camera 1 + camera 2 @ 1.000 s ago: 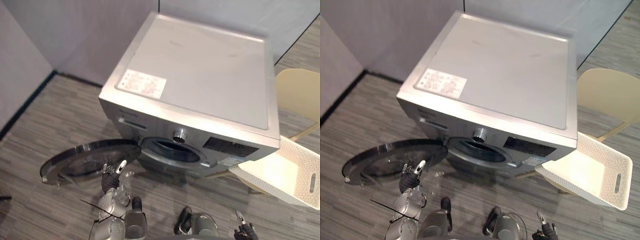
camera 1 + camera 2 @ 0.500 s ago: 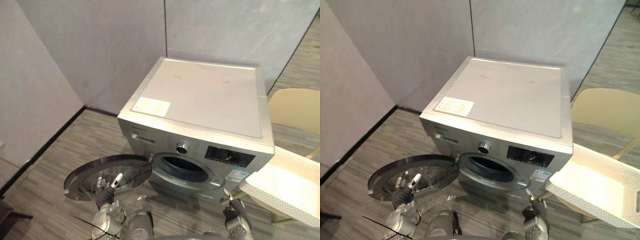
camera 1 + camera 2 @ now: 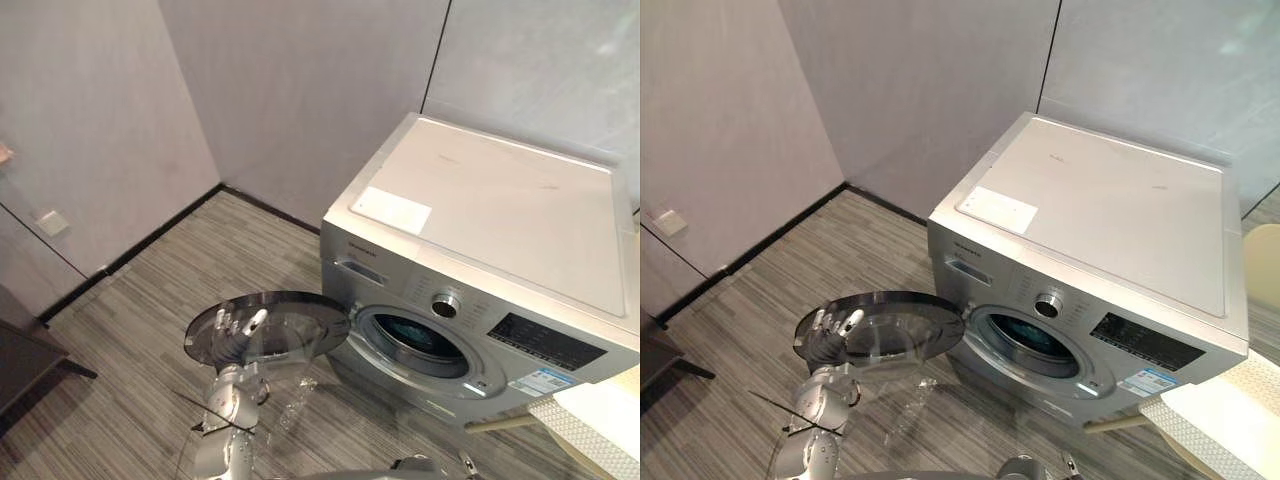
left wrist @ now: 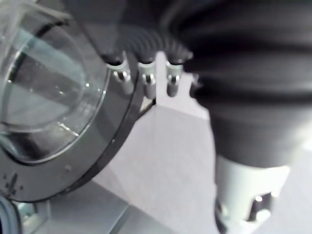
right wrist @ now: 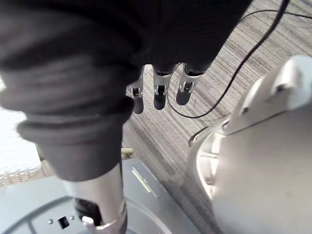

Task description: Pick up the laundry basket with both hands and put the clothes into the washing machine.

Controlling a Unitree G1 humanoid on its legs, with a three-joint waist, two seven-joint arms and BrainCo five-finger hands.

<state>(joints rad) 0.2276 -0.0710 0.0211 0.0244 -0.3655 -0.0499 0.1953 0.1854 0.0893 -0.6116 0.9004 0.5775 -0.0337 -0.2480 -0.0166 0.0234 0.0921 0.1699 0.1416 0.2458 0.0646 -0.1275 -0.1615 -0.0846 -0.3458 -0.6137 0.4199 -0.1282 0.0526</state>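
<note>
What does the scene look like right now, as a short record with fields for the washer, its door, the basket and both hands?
washer: silver front-loading washing machine, against the grey wall
door: round glass door with dark rim, wide open
drum: dark opening, contents unclear
basket: white perforated plastic laundry basket, right of the washer, in neither hand
left hand: open, fingers at the door's rim
right hand: open, holding nothing

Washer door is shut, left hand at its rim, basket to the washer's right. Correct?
No: the door stands open, swung wide, as the left eye view shows. The left hand is at its rim, and the basket is to the right of the washer.
</note>
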